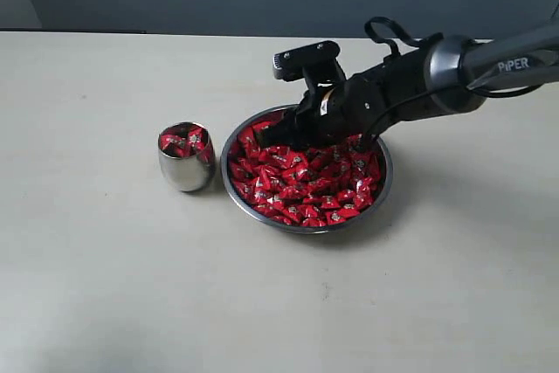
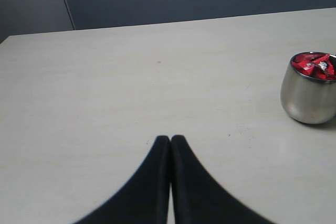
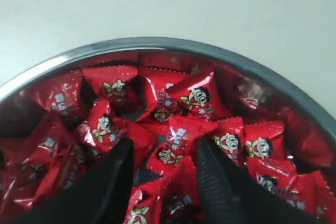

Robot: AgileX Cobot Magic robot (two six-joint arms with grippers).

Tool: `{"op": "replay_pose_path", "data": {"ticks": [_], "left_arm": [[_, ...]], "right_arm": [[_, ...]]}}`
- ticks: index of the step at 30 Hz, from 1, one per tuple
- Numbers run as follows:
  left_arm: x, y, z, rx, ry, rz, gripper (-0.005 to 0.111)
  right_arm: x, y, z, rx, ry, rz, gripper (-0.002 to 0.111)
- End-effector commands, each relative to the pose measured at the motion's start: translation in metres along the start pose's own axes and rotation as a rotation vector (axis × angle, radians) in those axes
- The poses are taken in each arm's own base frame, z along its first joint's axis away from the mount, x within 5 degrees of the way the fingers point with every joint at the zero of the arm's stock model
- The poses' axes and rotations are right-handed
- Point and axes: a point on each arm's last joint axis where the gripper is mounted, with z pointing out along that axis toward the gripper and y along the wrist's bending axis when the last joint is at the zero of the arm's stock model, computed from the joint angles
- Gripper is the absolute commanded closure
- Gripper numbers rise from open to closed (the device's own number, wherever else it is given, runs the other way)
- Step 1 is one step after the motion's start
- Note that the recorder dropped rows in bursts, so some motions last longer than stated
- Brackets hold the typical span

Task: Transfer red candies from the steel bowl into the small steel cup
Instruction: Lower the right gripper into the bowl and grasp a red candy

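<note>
Right pincer (image 3: 164, 150) — spread, tips among the red candies (image 1: 306, 185) in the steel bowl (image 3: 157, 44); small steel cup (image 1: 185, 168) just beside the bowl, near full; left pincer (image 2: 170, 140) pressed together well away from the cup — risk: crinkled wrappers may slip or overflow the crowded cup onto the surface (image 1: 105, 286).

The exterior view looks down steeply on the whole table (image 1: 105, 286), with the small steel cup (image 1: 185, 168) at nine o'clock of the steel bowl (image 1: 225, 176). The left wrist view sits low and faces the cup from well apart. The right wrist view looks closely into the bowl.
</note>
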Motion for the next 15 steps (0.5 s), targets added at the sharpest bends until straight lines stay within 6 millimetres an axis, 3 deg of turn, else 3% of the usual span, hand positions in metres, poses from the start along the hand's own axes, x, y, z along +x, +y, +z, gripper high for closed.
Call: {"op": "replay_pose_path", "data": {"ticks": [1, 15], "left_arm": [[-0.003, 0.0, -0.001, 0.006, -0.019, 0.002, 0.106], [-0.003, 0.0, -0.001, 0.006, -0.019, 0.002, 0.106]], "right_arm": [[0.003, -0.003, 0.005, 0.003, -0.002, 0.01, 0.069], [-0.001, -0.003, 0.025, 0.013, 0.086, 0.014, 0.069]]}}
